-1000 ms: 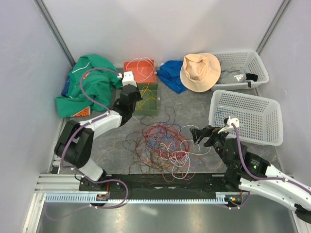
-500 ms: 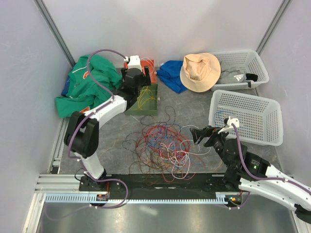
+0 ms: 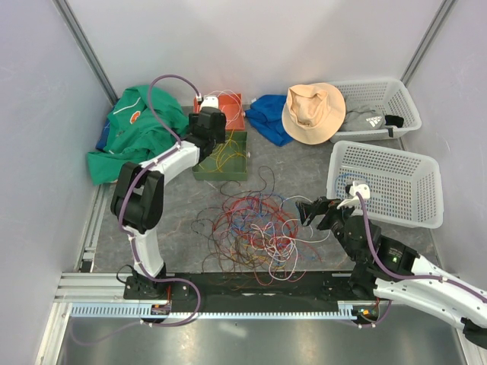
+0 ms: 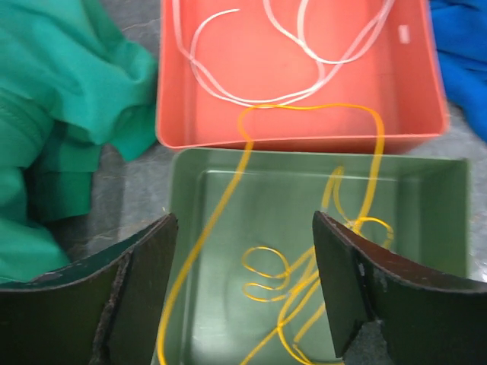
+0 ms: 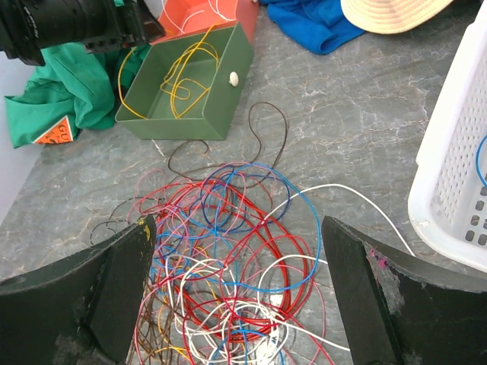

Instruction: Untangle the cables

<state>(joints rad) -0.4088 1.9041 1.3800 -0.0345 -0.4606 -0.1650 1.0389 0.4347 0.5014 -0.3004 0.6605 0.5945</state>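
Observation:
The cables [image 3: 255,232] lie in a loose tangle of red, blue, white, pink and brown loops on the grey table. My right gripper [image 3: 313,213] hangs open just right of the tangle. In the right wrist view its jaws [image 5: 237,222] stand wide on either side of the cables [image 5: 236,258], touching none of them. My left gripper [image 3: 217,141] is open above the green box [image 3: 228,169]. Loose yellow cables [image 4: 297,281] lie in that box below the left gripper [image 4: 243,220], which holds nothing. White cables [image 4: 289,53] lie in the red box [image 4: 183,114] behind.
A green garment [image 3: 133,137] lies at the back left. Farther right along the back are a blue cloth [image 3: 266,114] and a tan hat [image 3: 313,110]. Two white baskets [image 3: 384,182] [image 3: 380,95] stand on the right, the nearer one close to my right gripper.
My left gripper has opened and turned, staying above the green box. The right arm has barely moved.

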